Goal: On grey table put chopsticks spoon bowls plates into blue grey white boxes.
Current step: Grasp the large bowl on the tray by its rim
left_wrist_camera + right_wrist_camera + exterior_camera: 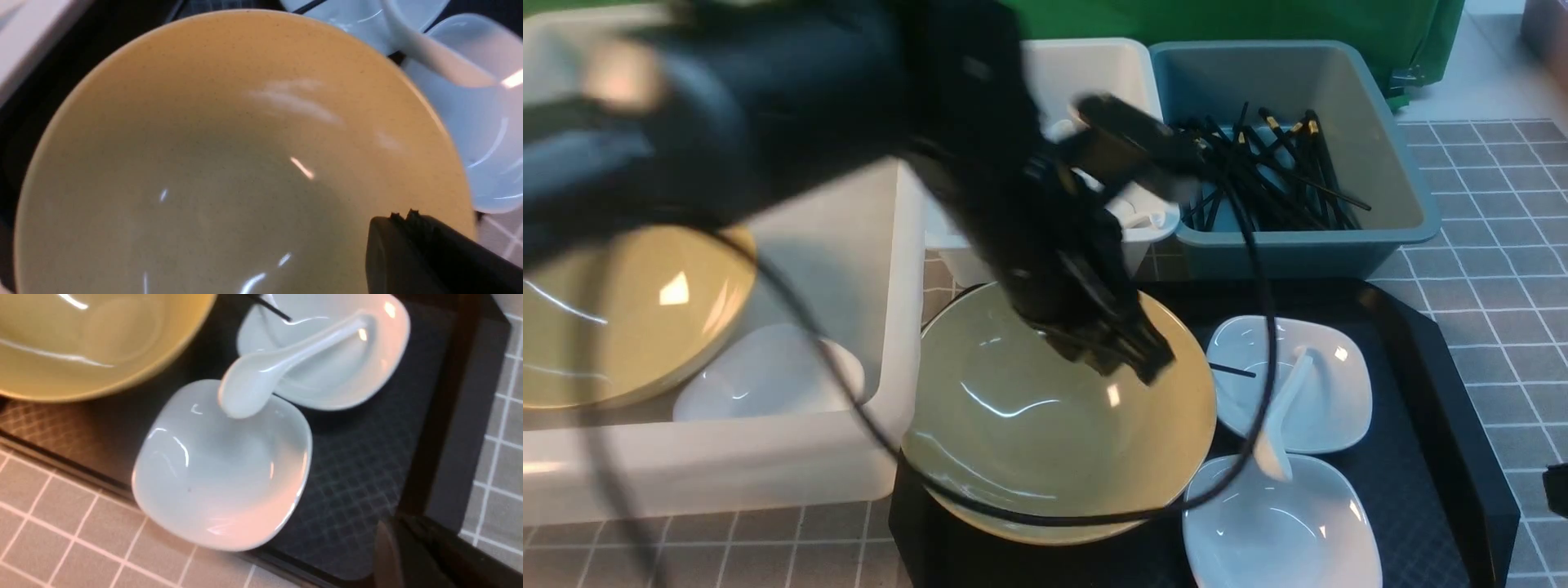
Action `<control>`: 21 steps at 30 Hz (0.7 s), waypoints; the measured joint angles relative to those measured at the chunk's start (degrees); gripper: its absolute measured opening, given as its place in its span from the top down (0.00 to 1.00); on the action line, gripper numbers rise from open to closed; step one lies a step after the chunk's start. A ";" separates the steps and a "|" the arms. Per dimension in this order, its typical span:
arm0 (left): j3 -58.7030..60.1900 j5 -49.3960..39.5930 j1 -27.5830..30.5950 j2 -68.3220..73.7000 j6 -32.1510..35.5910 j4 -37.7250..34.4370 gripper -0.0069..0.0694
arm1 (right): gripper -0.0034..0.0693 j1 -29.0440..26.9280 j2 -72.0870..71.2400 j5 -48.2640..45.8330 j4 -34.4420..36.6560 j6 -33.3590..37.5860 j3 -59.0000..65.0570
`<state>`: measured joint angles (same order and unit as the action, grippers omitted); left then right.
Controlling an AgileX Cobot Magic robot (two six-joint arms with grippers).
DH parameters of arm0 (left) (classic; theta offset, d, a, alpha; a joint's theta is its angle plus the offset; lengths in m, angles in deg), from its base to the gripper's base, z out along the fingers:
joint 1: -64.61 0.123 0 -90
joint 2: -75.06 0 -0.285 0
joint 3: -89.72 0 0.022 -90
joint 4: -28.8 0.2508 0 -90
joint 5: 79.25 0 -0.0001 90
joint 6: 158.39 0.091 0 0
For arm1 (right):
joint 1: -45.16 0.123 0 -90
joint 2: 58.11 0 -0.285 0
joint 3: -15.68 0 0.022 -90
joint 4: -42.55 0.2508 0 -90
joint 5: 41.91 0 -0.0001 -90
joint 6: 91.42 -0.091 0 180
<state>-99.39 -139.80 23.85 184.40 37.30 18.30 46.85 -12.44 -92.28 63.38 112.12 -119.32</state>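
The large glossy mustard-yellow ceramic bowl (pixel 1045 425) sat at the black tray's (pixel 1421 490) left edge; probably heavy, slick and breakable, best pinched at its rim. The left gripper (pixel 1147 363) hung clenched and empty above it.

Left gripper (pixel 1145 359), closed, held over bowl (pixel 1029 433) at left edge of tray (pixel 1421 490). Spoon (pixel 1282 416) laid across two plates (pixel 1339 384). Chopsticks (pixel 1274 175) piled in blue-grey bin (pixel 1392 163).

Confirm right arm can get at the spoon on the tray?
Probably yes. The spoon lies exposed across two white plates, with nothing over it in the right wrist view; the left arm is over the bowl instead. The right jaws are shut and would need opening first.
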 joint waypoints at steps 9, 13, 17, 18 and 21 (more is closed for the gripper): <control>-10.48 -1.13 -5.80 17.74 -4.16 8.71 0.92 | 0.91 0.00 0.00 5.11 0.53 1.31 5.54; -12.99 0.85 -7.02 18.28 -4.04 1.33 0.92 | 0.91 0.00 0.00 7.08 1.74 1.36 6.31; -15.41 2.04 -7.25 18.28 -4.07 -3.78 0.92 | 0.91 0.00 0.00 7.58 1.93 1.36 6.35; -16.75 1.84 -7.25 18.28 -4.43 -3.68 0.91 | 0.91 0.00 0.00 7.66 1.93 1.36 6.35; -19.82 -0.05 -7.13 17.92 -6.16 -0.34 0.88 | 0.91 0.00 0.00 7.70 1.93 1.36 6.35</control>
<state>-119.20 -139.86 16.72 202.32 31.14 17.96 46.85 -12.44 -84.59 65.30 113.48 -112.96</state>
